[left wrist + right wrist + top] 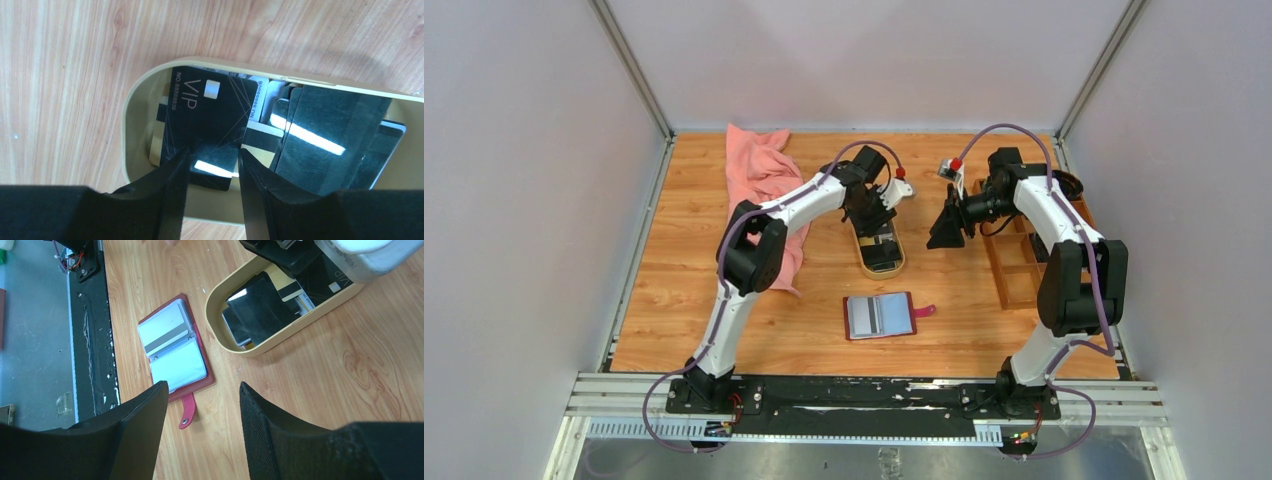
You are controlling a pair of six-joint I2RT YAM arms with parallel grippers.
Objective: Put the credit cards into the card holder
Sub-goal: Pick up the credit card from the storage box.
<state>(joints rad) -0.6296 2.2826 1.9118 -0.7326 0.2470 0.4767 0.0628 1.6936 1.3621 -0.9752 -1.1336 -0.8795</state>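
Note:
Several credit cards, black and pale, lie piled in an oval tan dish (131, 115). Topmost is a black card marked VIP (210, 117). My left gripper (214, 160) reaches down into the dish (894, 268), its jaws partly closed with a gap between them. Its fingertips (176, 170) stand over the near end of the VIP card, which is wider than that gap. The dark red card holder (880, 316) lies open on the table, pale sleeves up and strap out (175, 347). My right gripper (202, 390) hangs open and empty above bare wood, right of the dish (946, 232).
A pink cloth (759, 175) lies crumpled at the back left, under the left arm. A brown wooden compartment tray (1016, 270) stands along the right side by the right arm. The black base rail (864, 395) runs along the near edge.

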